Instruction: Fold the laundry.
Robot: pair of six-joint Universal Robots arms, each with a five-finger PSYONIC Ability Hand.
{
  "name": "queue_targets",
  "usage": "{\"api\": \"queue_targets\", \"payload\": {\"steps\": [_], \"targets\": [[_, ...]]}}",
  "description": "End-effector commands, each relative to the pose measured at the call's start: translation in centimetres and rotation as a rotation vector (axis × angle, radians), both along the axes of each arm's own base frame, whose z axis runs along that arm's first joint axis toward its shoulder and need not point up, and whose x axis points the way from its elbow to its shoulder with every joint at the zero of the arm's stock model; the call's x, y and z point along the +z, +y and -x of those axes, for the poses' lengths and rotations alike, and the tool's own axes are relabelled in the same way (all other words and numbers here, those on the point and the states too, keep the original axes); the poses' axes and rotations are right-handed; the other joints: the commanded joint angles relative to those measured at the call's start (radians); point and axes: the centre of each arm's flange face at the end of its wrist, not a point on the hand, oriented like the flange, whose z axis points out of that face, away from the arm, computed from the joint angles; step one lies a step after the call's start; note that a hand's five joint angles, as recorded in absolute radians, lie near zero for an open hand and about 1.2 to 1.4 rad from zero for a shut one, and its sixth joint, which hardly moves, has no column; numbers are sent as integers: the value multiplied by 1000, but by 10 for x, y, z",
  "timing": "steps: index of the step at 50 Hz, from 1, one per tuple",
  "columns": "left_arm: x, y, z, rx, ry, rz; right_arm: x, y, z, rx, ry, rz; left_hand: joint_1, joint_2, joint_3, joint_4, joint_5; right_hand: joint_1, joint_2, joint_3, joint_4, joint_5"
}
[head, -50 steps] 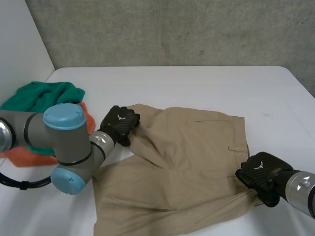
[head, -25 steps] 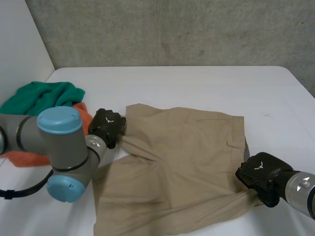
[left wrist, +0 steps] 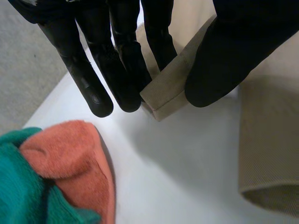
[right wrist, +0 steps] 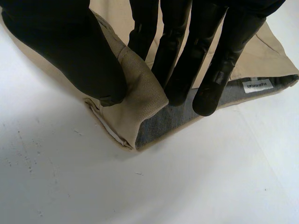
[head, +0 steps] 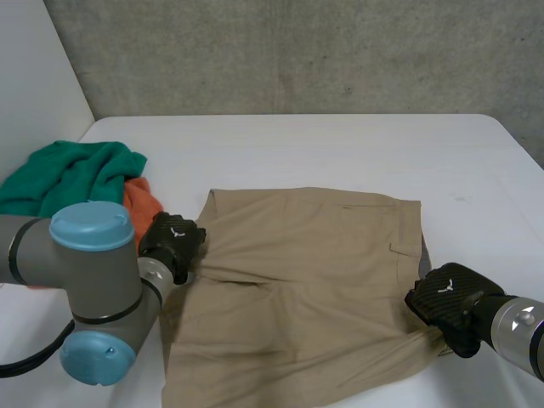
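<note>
A pair of khaki shorts lies spread across the white bench, mostly flat, with a few creases running in from the left hand's side. The left hand sits at the shorts' edge on that side. Seen from its wrist, the straight fingers and the thumb pinch a hemmed corner of the cloth between them. The corner pokes out just past the fingertips, over bare bench. Beyond those fingertips, near the shorts but apart from them, an orange cloth lies bunched against a green cloth.

The right hand is at the opposite edge of the shorts. Its thumb presses a folded-over bit of khaki against the fingers, so this hand has the cloth pinched too. Under the fingertips the fold is turned back and shows grey lining. A small white label sits just beside the outermost fingertip. Past the thumb and fingertips there is bare bench.
</note>
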Motion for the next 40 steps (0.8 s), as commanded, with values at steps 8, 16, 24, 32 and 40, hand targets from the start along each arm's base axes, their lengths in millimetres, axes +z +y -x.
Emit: {"api": "queue_targets", "payload": {"steps": [8, 16, 24, 32, 40], "targets": [[74, 6, -11, 63, 131, 159, 3, -6, -2, -26, -39, 29, -644, -686, -686, -685, -638, 442, 229, 203, 207, 224], [101, 57, -17, 35, 264, 61, 8, -16, -3, -94, -118, 48, -650, -692, -692, -691, -644, 442, 229, 203, 207, 224], [80, 119, -23, -27, 215, -253, 9, -25, -3, -145, -175, 84, -627, -669, -668, -668, -620, 442, 229, 203, 207, 224], [70, 140, -31, -19, 186, -341, 3, -25, -3, -147, -173, 76, -615, -657, -656, -656, -609, 442, 229, 203, 207, 224], [64, 142, -32, 16, 210, -394, 0, -24, -4, -144, -171, 69, -612, -654, -654, -653, -606, 442, 229, 203, 207, 224]]}}
